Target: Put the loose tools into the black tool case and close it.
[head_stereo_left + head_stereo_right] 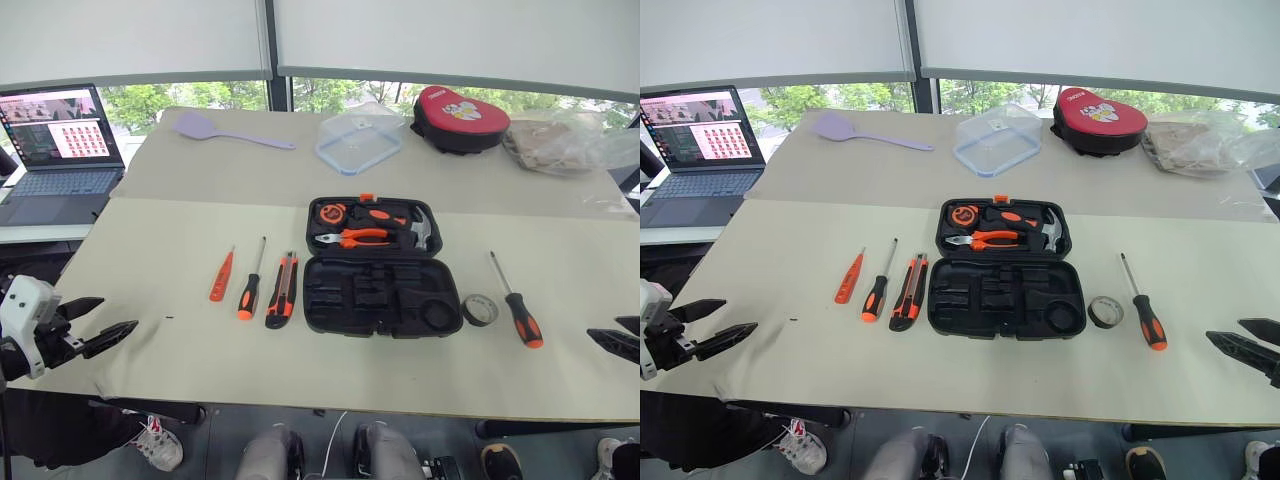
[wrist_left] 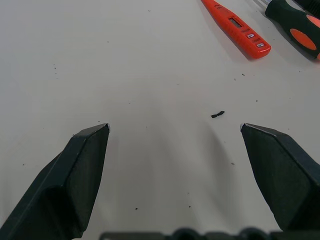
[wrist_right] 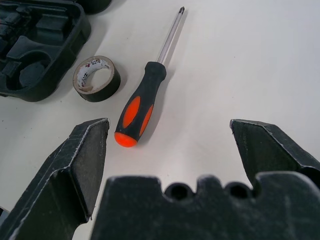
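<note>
At the far edge of the surface you have a lilac spatula, a clear lidded container, a red-and-black rounded pouch and crumpled clear plastic bags. An open laptop sits off to your left on a separate desk, its screen lit.
</note>
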You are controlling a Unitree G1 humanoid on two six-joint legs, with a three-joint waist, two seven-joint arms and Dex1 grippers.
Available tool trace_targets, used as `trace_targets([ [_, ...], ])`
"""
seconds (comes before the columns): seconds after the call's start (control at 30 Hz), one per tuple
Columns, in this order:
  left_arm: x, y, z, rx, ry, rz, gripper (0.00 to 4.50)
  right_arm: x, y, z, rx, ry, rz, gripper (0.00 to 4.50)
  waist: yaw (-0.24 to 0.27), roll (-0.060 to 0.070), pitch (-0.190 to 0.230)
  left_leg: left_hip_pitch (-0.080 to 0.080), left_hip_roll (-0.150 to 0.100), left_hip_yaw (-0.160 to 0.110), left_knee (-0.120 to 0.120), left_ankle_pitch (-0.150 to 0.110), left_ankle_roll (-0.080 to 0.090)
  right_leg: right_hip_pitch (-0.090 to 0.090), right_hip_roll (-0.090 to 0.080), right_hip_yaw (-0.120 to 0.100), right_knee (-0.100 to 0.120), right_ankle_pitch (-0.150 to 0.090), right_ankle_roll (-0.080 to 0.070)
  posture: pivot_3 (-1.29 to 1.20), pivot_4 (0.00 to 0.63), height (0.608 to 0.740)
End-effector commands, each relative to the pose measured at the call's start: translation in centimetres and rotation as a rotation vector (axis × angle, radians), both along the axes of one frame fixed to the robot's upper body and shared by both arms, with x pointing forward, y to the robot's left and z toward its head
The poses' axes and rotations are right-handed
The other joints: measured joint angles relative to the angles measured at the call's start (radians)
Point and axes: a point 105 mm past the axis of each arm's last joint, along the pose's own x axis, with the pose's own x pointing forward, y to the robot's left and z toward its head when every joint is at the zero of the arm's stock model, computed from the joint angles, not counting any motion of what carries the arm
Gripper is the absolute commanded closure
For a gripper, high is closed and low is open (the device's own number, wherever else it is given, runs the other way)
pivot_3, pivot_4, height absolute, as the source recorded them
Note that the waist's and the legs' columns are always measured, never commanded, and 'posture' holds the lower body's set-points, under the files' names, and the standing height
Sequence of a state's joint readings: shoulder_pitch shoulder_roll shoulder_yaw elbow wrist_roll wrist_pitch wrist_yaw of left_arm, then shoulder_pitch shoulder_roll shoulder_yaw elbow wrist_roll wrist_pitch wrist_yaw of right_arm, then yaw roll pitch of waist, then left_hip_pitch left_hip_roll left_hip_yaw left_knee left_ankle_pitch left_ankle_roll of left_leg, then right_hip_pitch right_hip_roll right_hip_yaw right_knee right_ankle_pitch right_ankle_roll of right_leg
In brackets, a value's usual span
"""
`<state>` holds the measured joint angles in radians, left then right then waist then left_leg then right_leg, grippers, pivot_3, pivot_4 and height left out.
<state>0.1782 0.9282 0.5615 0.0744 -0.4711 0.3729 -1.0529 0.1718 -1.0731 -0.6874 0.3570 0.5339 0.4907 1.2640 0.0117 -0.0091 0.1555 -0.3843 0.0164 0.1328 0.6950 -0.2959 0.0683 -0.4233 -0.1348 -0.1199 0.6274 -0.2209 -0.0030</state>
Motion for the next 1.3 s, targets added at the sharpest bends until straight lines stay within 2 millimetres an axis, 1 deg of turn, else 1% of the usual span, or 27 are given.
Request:
trace_targets([
  [0.03,0.4,0.1,1.0,0.037,-0.042,0.013,0.0,0.0,-0.2,1.4,-0.025,-0.057,-0.008,0.01,0.0,0.0,0.0,0.0,0.0,0.0,0.0,0.0,0.0,0.0,0.0,0.0,0.0,0.0,0.0,0.0,0.15,0.731],
  [0.1,1.0,0.2,0.6,0.06,-0.038,0.047,0.0,0.2,-0.4,1.6,-0.06,-0.078,-0.031,0.01,0.001,0.0,0.0,0.0,0.0,0.0,0.0,0.0,0.0,0.0,0.0,0.0,0.0,0.0,0.0,0.0,0.15,0.731],
  [0.13,1.4,-0.2,0.7,0.062,-0.032,0.056,0.0,0.5,-0.4,1.9,-0.072,-0.096,-0.034,0.01,0.001,0.0,0.0,0.0,0.0,0.0,0.0,0.0,0.0,0.0,0.0,0.0,0.0,0.0,0.0,0.0,0.15,0.731],
  [0.17,1.7,-0.6,1.0,0.062,-0.033,0.056,0.0,0.7,-0.2,2.2,-0.078,-0.115,-0.03,0.01,0.002,0.0,0.0,0.0,0.0,0.0,0.0,0.0,0.0,0.0,0.0,0.0,0.0,0.0,0.0,0.0,0.15,0.731],
  [0.2,2.2,-1.6,1.8,0.057,-0.042,0.042,0.0,1.4,0.7,3.2,-0.091,-0.153,-0.005,0.01,0.001,0.0,0.0,0.0,0.0,0.0,0.0,0.0,0.0,0.0,0.0,0.0,0.0,0.0,0.0,0.0,0.15,0.731],
  [0.27,3.3,-4.1,3.3,0.041,-0.061,0.008,0.0,2.8,3.5,5.3,-0.112,-0.232,0.072,0.01,0.0,0.0,0.0,0.0,0.0,0.0,0.0,0.0,0.0,0.0,0.0,0.0,0.0,0.0,0.0,0.0,0.15,0.731],
  [0.3,3.8,-5.1,3.8,0.023,-0.058,0.008,0.0,3.3,5.3,6.3,-0.113,-0.267,0.126,0.01,0.001,0.0,0.0,0.0,0.0,0.0,0.0,0.0,0.0,0.0,0.0,0.0,0.001,0.0,0.0,0.0,0.15,0.731],
  [0.4,4.9,-7.6,4.8,-0.018,-0.024,0.014,0.0,4.0,10.2,8.0,-0.113,-0.327,0.264,0.01,0.0,0.0,0.0,0.0,0.0,-0.001,0.0,0.001,-0.002,0.0,0.001,0.002,0.002,0.001,0.001,0.0,0.15,0.731],
  [0.43,5.1,-8.8,5.0,-0.028,-0.014,0.001,0.0,4.1,11.9,8.3,-0.112,-0.338,0.313,0.01,0.0,0.0,0.0,0.0,0.0,-0.001,0.0,0.002,-0.002,0.001,0.003,0.002,0.002,0.001,0.001,0.0,0.15,0.731],
  [0.5,5.3,-10.2,5.2,-0.043,0.009,-0.008,0.0,4.1,13.8,8.6,-0.108,-0.344,0.368,0.01,0.0,0.0,0.0,0.001,0.0,-0.002,0.0,0.002,-0.002,0.001,0.005,0.002,0.003,0.001,0.001,0.0,0.15,0.731],
  [0.57,5.7,-11.9,4.6,-0.046,0.067,0.005,0.0,4.0,17.0,8.8,-0.109,-0.352,0.476,0.01,0.001,-0.001,0.001,0.0,0.0,-0.002,0.0,0.007,0.005,0.001,0.006,0.001,0.003,0.001,0.002,0.0,0.15,0.731],
  [0.63,6.0,-13.5,4.0,-0.011,0.1,0.007,0.0,3.8,19.9,9.0,-0.105,-0.364,0.581,0.01,0.001,-0.003,0.002,0.0,-0.002,-0.002,0.0,0.007,0.005,0.001,0.007,0.001,0.002,0.001,0.002,0.0,0.15,0.731],
  [0.67,6.3,-14.2,3.9,0.028,0.094,0.005,0.0,3.8,21.1,9.1,-0.105,-0.376,0.626,0.01,0.002,-0.005,0.003,0.0,-0.002,-0.002,0.001,0.007,0.005,0.001,0.007,0.001,0.003,0.001,0.002,0.0,0.15,0.731],
  [0.7,6.5,-14.6,3.9,0.057,0.089,0.006,0.0,3.8,21.8,9.2,-0.105,-0.384,0.653,0.01,0.002,-0.006,0.004,0.0,-0.002,-0.002,0.001,0.007,0.005,0.002,0.008,0.001,0.003,0.001,0.002,0.0,0.15,0.731],
  [0.77,7.0,-15.8,3.5,0.014,0.14,0.021,0.0,3.7,23.6,9.3,-0.105,-0.407,0.727,0.01,0.004,-0.008,0.005,-0.001,-0.002,-0.002,0.001,0.007,0.005,0.001,0.009,0.001,0.003,0.001,0.002,0.0,0.15,0.731],
  [0.83,7.1,-16.9,2.9,-0.013,0.194,0.024,0.0,3.7,24.8,9.2,-0.101,-0.418,0.773,0.01,0.007,-0.011,0.006,-0.001,-0.003,-0.004,0.003,0.007,0.005,0.002,0.01,0.0,0.002,0.001,0.002,0.0,0.15,0.731],
  [0.9,7.2,-17.4,2.4,-0.002,0.223,0.041,0.0,3.7,25.5,9.0,-0.093,-0.425,0.803,0.01,0.007,-0.012,0.007,-0.002,-0.002,-0.005,0.004,0.007,0.005,0.002,0.01,-0.001,0.003,0.001,0.002,0.0,0.15,0.731],
  [1.07,7.9,-18.0,1.5,0.011,0.253,0.083,0.0,3.6,26.6,8.5,-0.08,-0.442,0.847,0.01,0.007,-0.012,0.007,-0.003,-0.003,-0.005,0.005,0.007,0.005,0.002,0.011,-0.002,0.002,0.001,0.002,0.0,0.15,0.731],
  [1.17,7.4,-19.0,0.6,0.011,0.287,0.051,0.0,3.7,26.9,8.6,-0.072,-0.45,0.85,0.01,0.007,-0.012,0.007,-0.003,-0.003,-0.005,0.006,0.007,0.005,0.002,0.011,-0.002,0.003,0.001,0.002,0.0,0.15,0.731],
  [1.23,7.2,-19.2,-0.1,0.019,0.309,0.05,0.53,3.7,27.1,8.6,-0.067,-0.452,0.85,0.0,0.007,-0.012,0.007,-0.003,-0.003,-0.005,0.006,0.007,0.005,0.002,0.011,-0.002,0.003,0.001,0.002,0.0,0.15,0.731],
  [1.27,7.2,-19.2,-0.2,0.022,0.315,0.052,0.66,3.8,27.1,8.6,-0.066,-0.452,0.85,0.0,0.007,-0.012,0.007,-0.003,-0.003,-0.005,0.006,0.007,0.005,0.002,0.011,-0.002,0.003,0.001,0.002,0.0,0.15,0.731],
  [1.3,7.1,-19.2,-0.7,0.026,0.328,0.056,1.07,3.8,27.2,8.6,-0.064,-0.454,0.849,0.0,0.007,-0.012,0.007,-0.003,-0.003,-0.006,0.006,0.007,0.005,0.002,0.011,-0.002,0.003,0.001,0.002,0.0,0.15,0.731],
])
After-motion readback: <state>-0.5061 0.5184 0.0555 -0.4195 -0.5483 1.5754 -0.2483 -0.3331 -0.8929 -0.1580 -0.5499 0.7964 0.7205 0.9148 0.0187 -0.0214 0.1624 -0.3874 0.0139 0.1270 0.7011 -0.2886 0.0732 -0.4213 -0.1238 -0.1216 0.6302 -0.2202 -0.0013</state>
